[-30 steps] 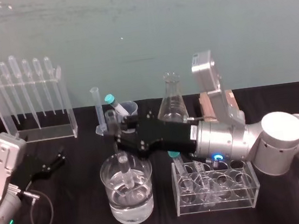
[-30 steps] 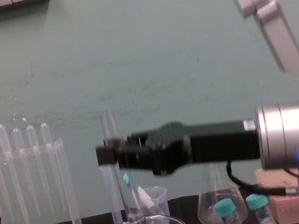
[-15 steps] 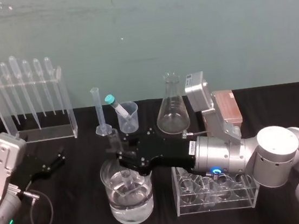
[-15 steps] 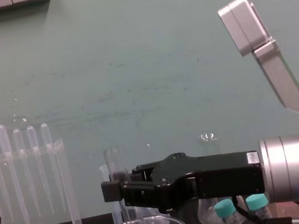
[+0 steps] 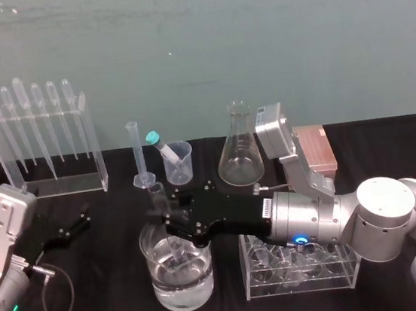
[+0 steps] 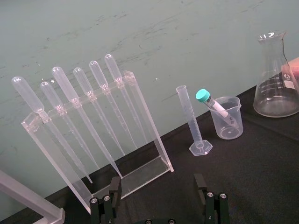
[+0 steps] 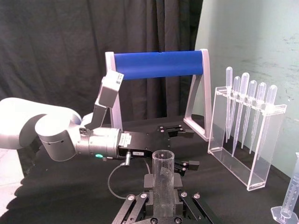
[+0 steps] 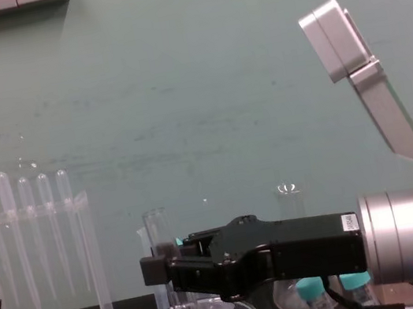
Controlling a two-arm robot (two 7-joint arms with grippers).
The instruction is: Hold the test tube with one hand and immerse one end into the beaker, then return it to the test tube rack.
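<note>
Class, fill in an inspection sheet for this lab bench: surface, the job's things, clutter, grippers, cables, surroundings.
Surface: black-covered table.
Job's things: test tube upright, lower end inside the beaker, which holds clear liquid; test tube rack beside the beaker.
Clutter: pipette stand, graduated cylinder, small cup holding a teal-capped tube, conical flask, brown box.
Grippers: right gripper shut on the test tube above the beaker; left gripper open, parked at the table's left.
Cables: black cable loop beside the left arm.
Surroundings: teal wall; black curtain.
</note>
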